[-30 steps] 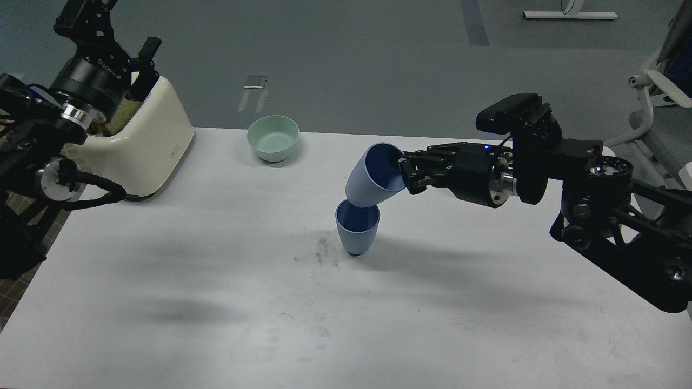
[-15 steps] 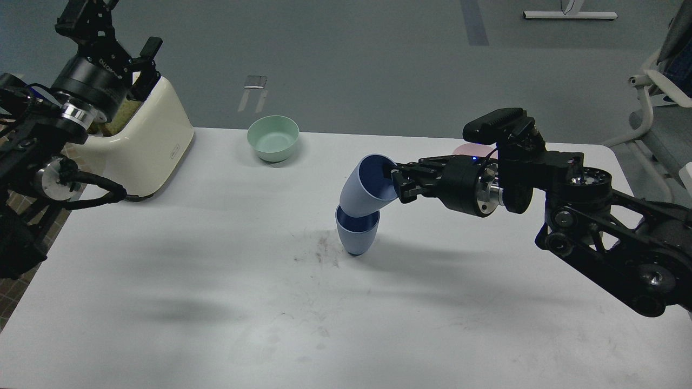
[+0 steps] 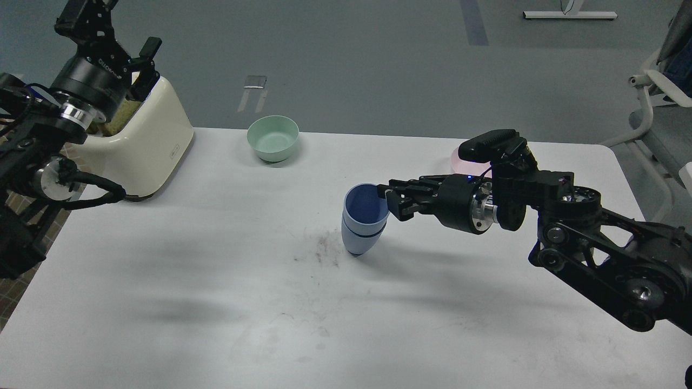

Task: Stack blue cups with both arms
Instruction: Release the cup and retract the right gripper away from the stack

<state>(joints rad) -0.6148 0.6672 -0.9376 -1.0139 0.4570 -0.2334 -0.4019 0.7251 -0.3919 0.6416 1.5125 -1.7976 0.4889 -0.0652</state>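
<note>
Two blue cups stand near the table's middle, the upper cup (image 3: 365,208) nested in the lower cup (image 3: 359,244). The pair leans a little. My right gripper (image 3: 387,203) comes in from the right and is shut on the right side of the upper cup's rim. My left gripper (image 3: 141,64) is raised at the far left, against the cream appliance, far from the cups. Its fingers are dark and spread wide apart.
A cream appliance (image 3: 146,146) stands at the table's back left. A mint-green bowl (image 3: 273,138) sits at the back centre. A pale-pink bowl (image 3: 458,159) is partly hidden behind my right arm. A chair (image 3: 662,108) stands off the table at right.
My right gripper has moved down and left with the upper cup, turning it from tilted to nearly upright. The cup has gone down into the lower cup. The left arm has not moved.
</note>
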